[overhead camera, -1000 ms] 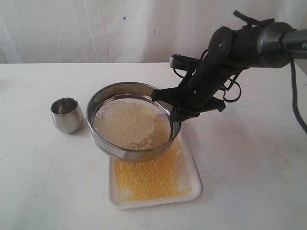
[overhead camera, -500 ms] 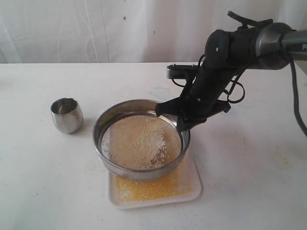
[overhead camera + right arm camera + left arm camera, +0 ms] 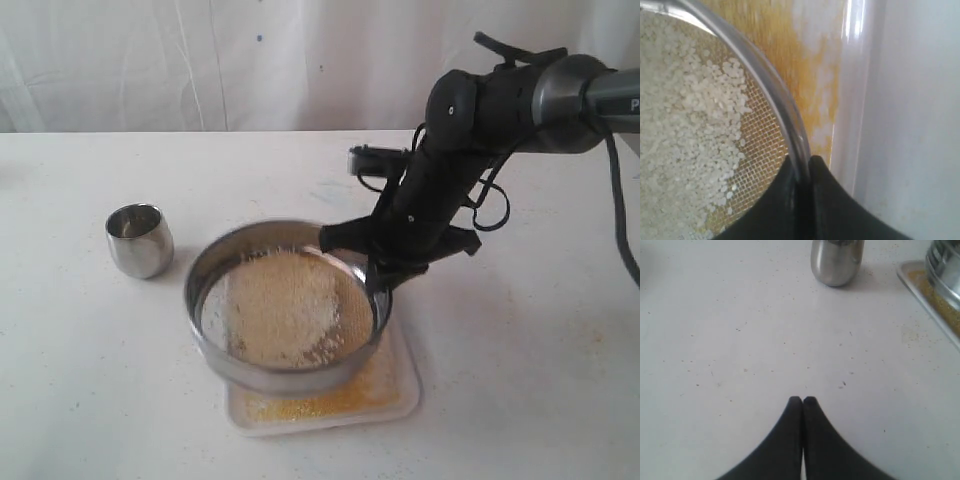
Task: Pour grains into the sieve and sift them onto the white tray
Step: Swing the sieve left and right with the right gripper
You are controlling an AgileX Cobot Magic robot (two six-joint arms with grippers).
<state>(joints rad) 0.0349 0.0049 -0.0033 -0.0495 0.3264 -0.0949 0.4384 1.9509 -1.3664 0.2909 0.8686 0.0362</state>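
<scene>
My right gripper (image 3: 378,278) is shut on the rim of the sieve (image 3: 287,375), holding it over the white tray (image 3: 408,385). Pale coarse grains (image 3: 285,305) lie on the mesh; in the right wrist view these grains (image 3: 685,130) leave a strip of bare mesh next to the sieve rim (image 3: 775,95), pinched by my right gripper (image 3: 802,162). Golden meal (image 3: 812,75) coats the white tray (image 3: 852,90) below. My left gripper (image 3: 803,400) is shut and empty above the bare table, away from the sieve (image 3: 945,265) and the white tray (image 3: 920,282).
A small rounded steel cup (image 3: 139,239) stands upright on the white table left of the sieve; the steel cup (image 3: 836,260) also shows in the left wrist view. A white curtain (image 3: 200,60) hangs behind the table. Fine specks dot the tabletop.
The sieve, held by my right gripper, has swung from the tray's far left toward its near middle, now covering most of the tray. The cup and left gripper view stay still.
</scene>
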